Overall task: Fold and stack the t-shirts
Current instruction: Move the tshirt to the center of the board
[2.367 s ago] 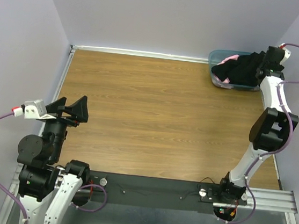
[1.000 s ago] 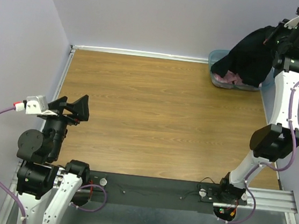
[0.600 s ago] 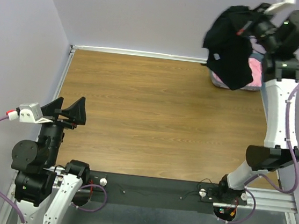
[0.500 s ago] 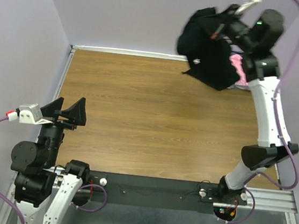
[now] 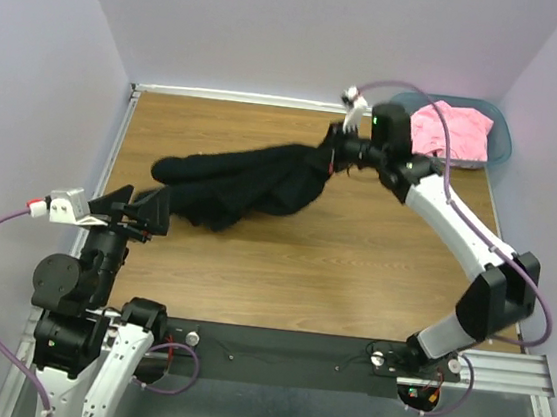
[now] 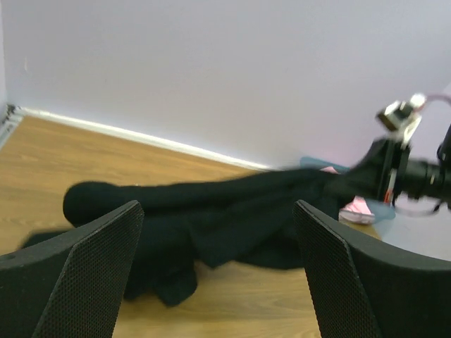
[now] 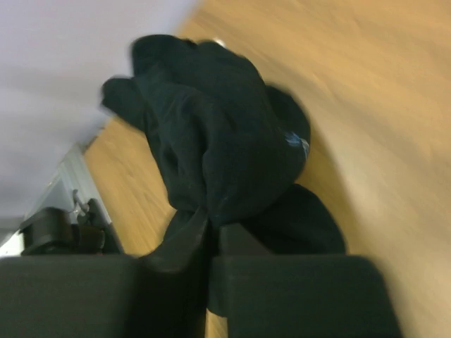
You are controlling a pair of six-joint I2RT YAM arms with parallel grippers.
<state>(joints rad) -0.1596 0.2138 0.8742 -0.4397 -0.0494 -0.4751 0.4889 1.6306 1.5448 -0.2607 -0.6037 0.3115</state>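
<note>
The black t-shirt [image 5: 246, 182] is stretched in a crumpled band in the air over the wooden table, from the left side up toward the back middle. My right gripper [image 5: 333, 152] is shut on its right end, the cloth pinched between the fingers [image 7: 211, 229]. The pink t-shirt [image 5: 453, 133] sits bunched in the teal bin [image 5: 499, 140] at the back right corner. My left gripper [image 5: 148, 209] hangs open at the table's left edge, just short of the black t-shirt's [image 6: 211, 218] near end, with nothing between its fingers [image 6: 106, 267].
Lavender walls close in the table at the back and both sides. A black rail [image 5: 292, 356] with the arm bases runs along the near edge. The right arm [image 5: 456, 239] reaches diagonally over the table's right half.
My right gripper has lifted the black t-shirt out of the bin, swung it left and down, and is still swinging it through the air over the table. The pink t-shirt now shows in the bin. The left gripper barely moved.
</note>
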